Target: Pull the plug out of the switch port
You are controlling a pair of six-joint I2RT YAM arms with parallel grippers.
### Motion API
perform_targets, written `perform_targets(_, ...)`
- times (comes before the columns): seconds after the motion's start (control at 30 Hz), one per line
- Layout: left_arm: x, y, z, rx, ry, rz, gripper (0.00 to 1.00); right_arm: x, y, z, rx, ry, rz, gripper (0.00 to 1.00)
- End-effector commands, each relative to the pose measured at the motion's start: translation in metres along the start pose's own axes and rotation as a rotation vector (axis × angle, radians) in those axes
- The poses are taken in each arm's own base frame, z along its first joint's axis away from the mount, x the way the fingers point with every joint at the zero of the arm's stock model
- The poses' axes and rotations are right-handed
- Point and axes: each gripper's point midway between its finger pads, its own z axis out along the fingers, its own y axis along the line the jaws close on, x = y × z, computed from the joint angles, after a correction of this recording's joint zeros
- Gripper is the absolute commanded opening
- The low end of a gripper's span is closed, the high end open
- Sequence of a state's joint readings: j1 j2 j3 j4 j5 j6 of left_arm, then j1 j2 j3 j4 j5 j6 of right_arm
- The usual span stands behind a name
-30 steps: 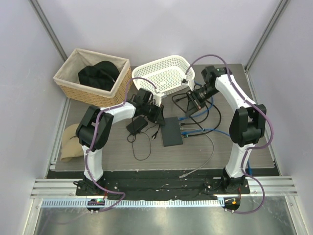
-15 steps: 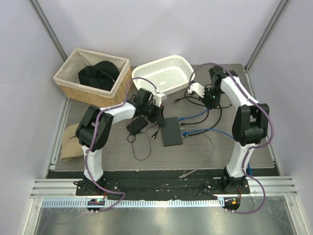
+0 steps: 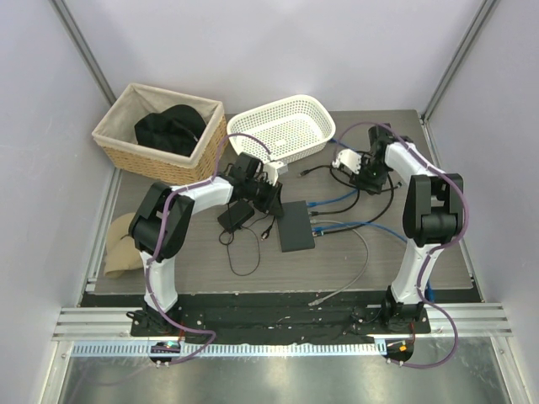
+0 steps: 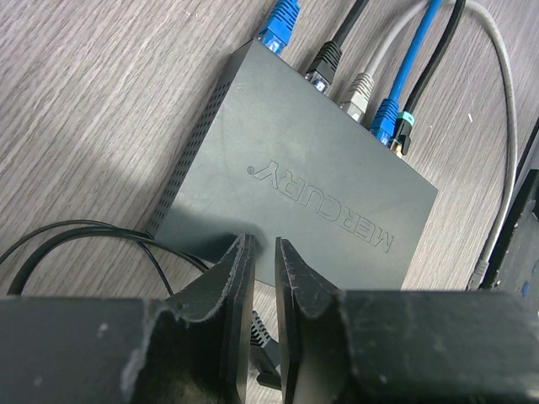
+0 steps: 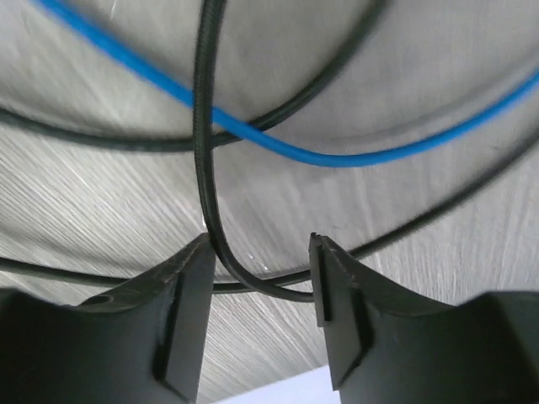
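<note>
- Overhead first, top view: the switch [image 3: 296, 227] lies flat about mid-bench [image 3: 210, 263], a little toward the near edge. Its socket side faces the right edge, and blue cables [image 3: 341, 200] run off from that side. A power brick [image 3: 236, 216] sits just beside it on the left.
- Top view, containers: the wicker basket [image 3: 112, 128] at the far left corner holds a black bundle [image 3: 173, 126]. The white basket [image 3: 318, 118] at the middle of the far edge looks empty.
- Left wrist view: the left jaws hang over the switch edge opposite the sockets, drawn almost together with a thin slit between them. Cannot tell whether they pinch anything.
- Left wrist view, plugs: five sit in the socket edge, namely a blue plug [image 4: 281, 23], black plug [image 4: 324, 63], grey plug [image 4: 360, 88], second blue plug [image 4: 386, 118] and teal-ringed plug [image 4: 402, 130].
- Right wrist view: the right jaws stand apart and grip nothing. A thin black cable [image 5: 206, 168] runs slack through the gap, and a blue cable [image 5: 278, 147] crosses beyond it on the bench.
- Judgement: a black cable's free plug end lies just in front of the white basket, but no empty socket shows clearly, so I cannot confirm that it came out of the switch. Five are seated. The right jaws, toward the far right corner, are well apart from the switch.
</note>
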State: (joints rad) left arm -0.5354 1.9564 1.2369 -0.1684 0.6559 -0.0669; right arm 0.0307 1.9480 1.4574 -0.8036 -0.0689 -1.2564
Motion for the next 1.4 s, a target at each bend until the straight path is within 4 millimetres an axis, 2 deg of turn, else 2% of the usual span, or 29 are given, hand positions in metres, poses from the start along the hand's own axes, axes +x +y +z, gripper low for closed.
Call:
perform_targets(0.0, 0.029, 0.009, -0.003, -0.052, 0.09, -0.013, 0.21, -0.058, -0.024, -0.05, 0.03, -0.255, 0.208, 0.58)
perform_targets(0.03, 0.029, 0.009, -0.004, -0.051, 0.093, -0.015, 0.21, -0.074, -0.036, -0.07, 0.043, -0.322, 0.227, 0.62)
perform_targets(0.07, 0.031, 0.011, -0.003, -0.052, 0.1, -0.016, 0.21, -0.085, -0.035, -0.079, 0.015, -0.368, 0.251, 0.64)
perform_targets(0.1, 0.031, 0.011, -0.002, -0.051, 0.1, -0.016, 0.21, -0.093, -0.026, -0.085, -0.045, -0.405, 0.288, 0.65)
perform_targets(0.13, 0.029, 0.011, -0.001, -0.049, 0.098, -0.014, 0.21, -0.111, -0.022, -0.097, -0.093, -0.49, 0.306, 0.69)
perform_targets(0.17, 0.029, 0.012, 0.0, -0.05, 0.1, -0.014, 0.22, -0.118, -0.012, -0.099, -0.143, -0.512, 0.317, 0.69)
perform_targets(0.23, 0.027, 0.012, -0.001, -0.051, 0.098, -0.006, 0.22, -0.127, 0.001, -0.093, -0.208, -0.528, 0.342, 0.7)
perform_targets(0.3, 0.025, 0.012, -0.002, -0.054, 0.098, -0.007, 0.22, -0.129, 0.015, -0.08, -0.254, -0.504, 0.351, 0.7)
perform_targets(0.4, 0.026, 0.01, -0.002, -0.05, 0.102, -0.009, 0.22, -0.126, 0.025, -0.059, -0.271, -0.452, 0.377, 0.69)
perform_targets(0.47, 0.027, 0.011, -0.002, -0.05, 0.105, -0.012, 0.22, -0.112, 0.012, -0.04, -0.177, -0.361, 0.413, 0.63)
perform_targets(0.5, 0.027, 0.01, -0.001, -0.047, 0.105, -0.011, 0.22, -0.103, 0.013, -0.03, -0.157, -0.324, 0.427, 0.62)
perform_targets(0.57, 0.026, 0.011, -0.002, -0.049, 0.105, -0.012, 0.22, -0.092, 0.005, -0.022, -0.093, -0.277, 0.425, 0.61)
perform_targets(0.63, 0.026, 0.011, -0.002, -0.049, 0.105, -0.012, 0.22, -0.097, 0.009, -0.028, -0.119, -0.323, 0.423, 0.62)
perform_targets(0.67, 0.027, 0.01, -0.002, -0.048, 0.109, -0.014, 0.22, -0.112, 0.015, -0.044, -0.16, -0.405, 0.409, 0.62)
perform_targets(0.77, 0.027, 0.009, -0.003, -0.04, 0.109, 0.013, 0.22, -0.141, 0.034, -0.064, -0.262, -0.529, 0.401, 0.61)
perform_targets(0.83, 0.025, 0.004, -0.007, -0.012, 0.102, 0.019, 0.22, -0.161, 0.049, -0.07, -0.354, -0.585, 0.401, 0.6)
perform_targets(0.87, 0.02, 0.0, -0.011, -0.006, 0.088, 0.03, 0.23, -0.168, 0.065, -0.071, -0.417, -0.578, 0.39, 0.6)
perform_targets(0.97, 0.009, -0.014, -0.024, 0.017, 0.051, 0.12, 0.25, -0.182, 0.085, -0.06, -0.538, -0.563, 0.373, 0.58)
perform_targets(1.07, 0.012, -0.019, -0.032, 0.013, 0.055, 0.172, 0.31, -0.192, 0.094, -0.046, -0.623, -0.564, 0.389, 0.56)
perform_targets(1.17, 0.011, -0.034, -0.039, 0.065, 0.051, 0.297, 0.31, -0.201, 0.092, -0.036, -0.658, -0.571, 0.413, 0.55)
perform_targets(1.23, 0.012, -0.049, -0.044, 0.086, 0.041, 0.495, 0.31, -0.209, 0.088, -0.026, -0.67, -0.582, 0.466, 0.54)
perform_targets(1.27, 0.012, -0.067, -0.039, 0.113, 0.033, 0.581, 0.31, -0.212, 0.086, -0.023, -0.674, -0.588, 0.482, 0.54)
perform_targets(1.33, 0.014, -0.087, -0.038, 0.159, 0.006, 0.678, 0.32, -0.221, 0.08, -0.018, -0.68, -0.621, 0.509, 0.54)
perform_targets(1.37, 0.02, -0.107, -0.03, 0.205, 0.018, 0.727, 0.32, -0.223, 0.08, -0.018, -0.694, -0.62, 0.547, 0.54)
